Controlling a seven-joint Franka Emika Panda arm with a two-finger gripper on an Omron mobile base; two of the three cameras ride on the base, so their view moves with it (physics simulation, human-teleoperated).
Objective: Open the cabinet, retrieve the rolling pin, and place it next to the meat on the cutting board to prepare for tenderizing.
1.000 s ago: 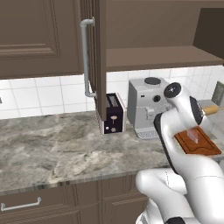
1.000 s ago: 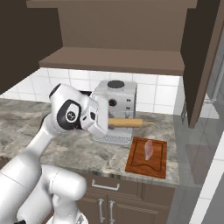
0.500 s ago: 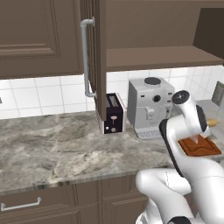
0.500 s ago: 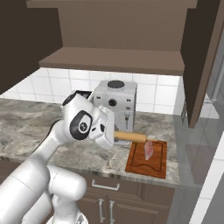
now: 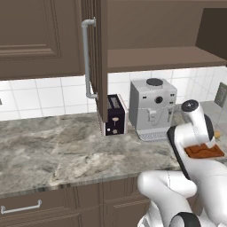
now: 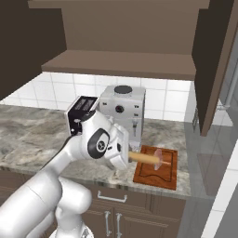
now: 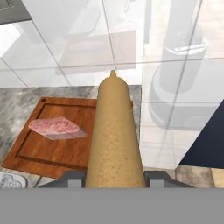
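We have the rolling pin [image 6: 145,159] out and clamped in our gripper [image 7: 114,178], held above the cutting board [image 6: 157,172] where the meat [image 7: 55,127] lies alone, so with the cabinet [image 6: 216,65] open on a bare shelf, only the setting-down beside the meat remains.

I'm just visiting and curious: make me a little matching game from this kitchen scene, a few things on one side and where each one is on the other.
Things:
1. rolling pin
2. meat
3. cutting board
4. toaster

Places:
A. lying on the cutting board
B. on the counter, left of the coffee machine
C. held in the gripper
D. on the counter, in front of the coffee machine to its right

Pairs: 1-C, 2-A, 3-D, 4-B
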